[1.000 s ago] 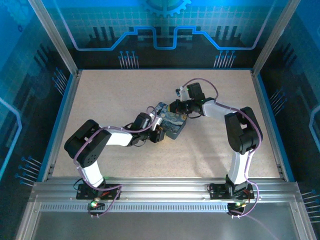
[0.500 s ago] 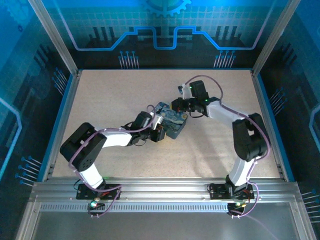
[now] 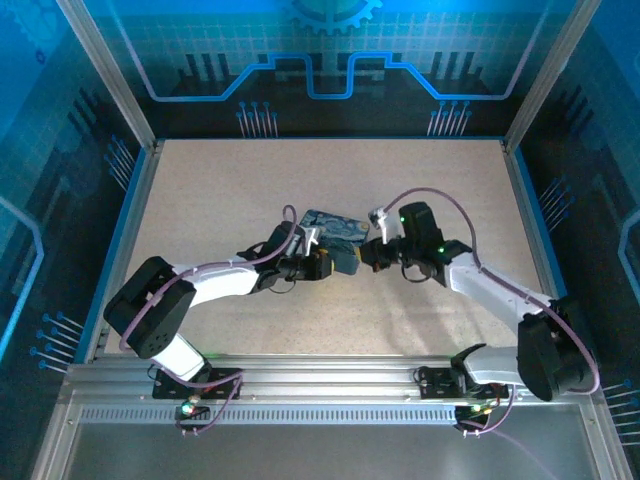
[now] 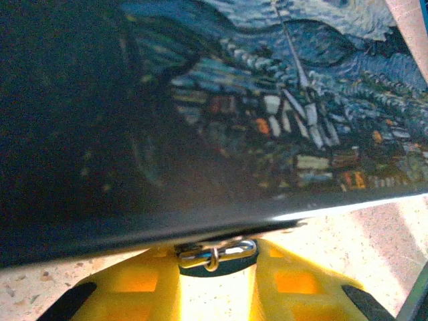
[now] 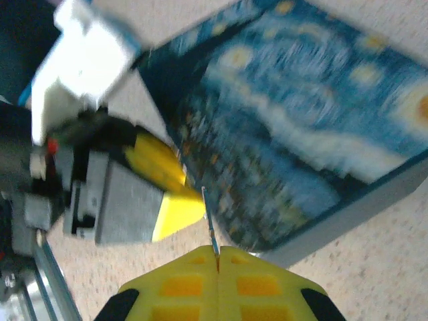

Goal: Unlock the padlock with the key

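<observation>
Speckled tabletop [image 3: 230, 190]; thin key [image 5: 209, 222] in right hand [image 5: 217, 251]

Under tin [image 4: 234, 120] edge, padlock [image 4: 215, 253] mostly hidden; key [image 5: 210, 224] blurred.

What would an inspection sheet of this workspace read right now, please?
Surface: speckled beige tabletop.
Job's things: padlock, a small shiny metal loop at the tin's lower edge; key, a thin sliver pointing toward the tin.
Clutter: Starry Night tin, between the two grippers.
Grippers: left gripper straddles the padlock, grip unclear; right gripper shut on the key.
Cables: purple cables looped along both arms.
Surroundings: blue-lit panel walls; aluminium rail at the near edge.
</observation>
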Controlling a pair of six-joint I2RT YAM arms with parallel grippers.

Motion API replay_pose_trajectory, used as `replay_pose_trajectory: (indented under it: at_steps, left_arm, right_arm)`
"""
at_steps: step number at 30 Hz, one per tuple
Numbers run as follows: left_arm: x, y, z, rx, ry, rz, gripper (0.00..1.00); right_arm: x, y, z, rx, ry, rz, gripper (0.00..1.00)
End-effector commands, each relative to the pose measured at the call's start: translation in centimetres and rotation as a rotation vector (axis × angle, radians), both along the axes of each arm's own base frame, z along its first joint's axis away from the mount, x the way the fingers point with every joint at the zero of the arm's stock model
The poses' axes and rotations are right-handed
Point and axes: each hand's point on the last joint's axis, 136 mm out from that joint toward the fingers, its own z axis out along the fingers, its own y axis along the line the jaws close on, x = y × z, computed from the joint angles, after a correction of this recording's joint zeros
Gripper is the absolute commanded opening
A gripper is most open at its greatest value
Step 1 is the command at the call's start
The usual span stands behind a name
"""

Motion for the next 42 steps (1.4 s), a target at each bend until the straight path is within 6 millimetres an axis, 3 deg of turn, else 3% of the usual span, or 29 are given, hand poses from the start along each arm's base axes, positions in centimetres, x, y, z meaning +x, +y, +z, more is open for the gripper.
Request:
replay_pose_trajectory:
  at_steps: [1,9,17,42]
  left_arm:
    - [0.3,-1.4,3.0,-0.107,0.036,0.027,0.23]
    - [0.3,-1.8,3.3,-0.150,0.116,0.081,0.22]
    - [0.4,-2.2,3.4,-0.174,0.155,0.102,0.21]
    - [0.5,-2.1,3.6,-0.187,0.160,0.123,0.18]
  right_arm:
    - [-1.2,0.0,-0.8,-0.044,-0.072,0.031,0.00]
    - [-2.9,1.5,-4.0,-0.091,-0.118,0.081,0.00]
    - [-2.6,2.5,-5.7,-0.119,-0.133,0.094,0.00]
    - [-1.7,3.8,-6.8,-0.096,-0.137,0.108,0.00]
